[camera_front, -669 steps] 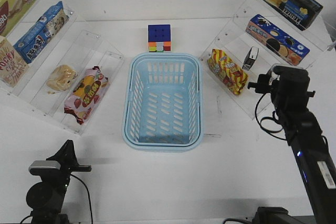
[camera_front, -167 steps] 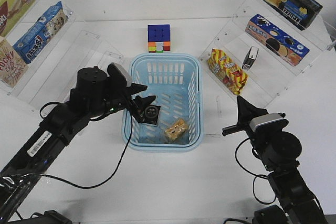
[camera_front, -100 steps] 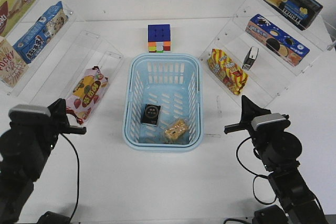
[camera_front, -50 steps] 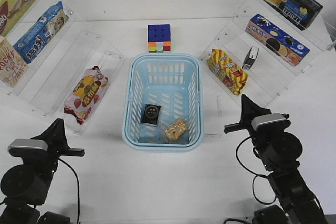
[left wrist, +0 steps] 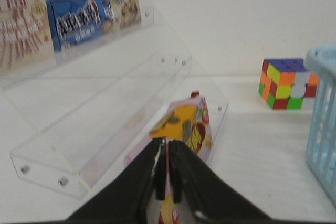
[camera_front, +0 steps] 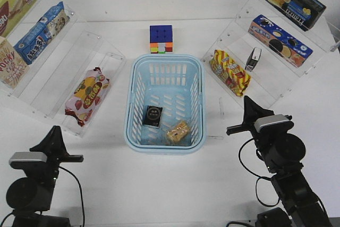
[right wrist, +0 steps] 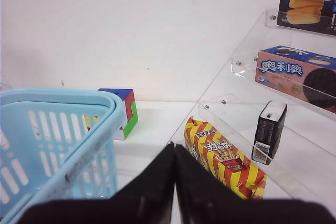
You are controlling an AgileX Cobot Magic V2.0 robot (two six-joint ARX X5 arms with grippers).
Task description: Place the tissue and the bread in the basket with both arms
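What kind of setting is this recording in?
Likely a lab mock-up of a shop: clear tiered shelves hold boxed snacks on a white table, around a blue basket holding the tissue and bread.

The basket [camera_front: 165,103] stood open from above, with bare table [camera_front: 159,184] before it; acrylic shelves [camera_front: 79,78] flanked both sides, and a cube [camera_front: 161,39] blocked behind.

Inside my light-blue slotted basket [camera_front: 164,143] on its floor: the black tissue [camera_front: 153,116] packet lies flat; the wrapped golden bread [camera_front: 178,132] sits just beside it, apparently touching the near wall.
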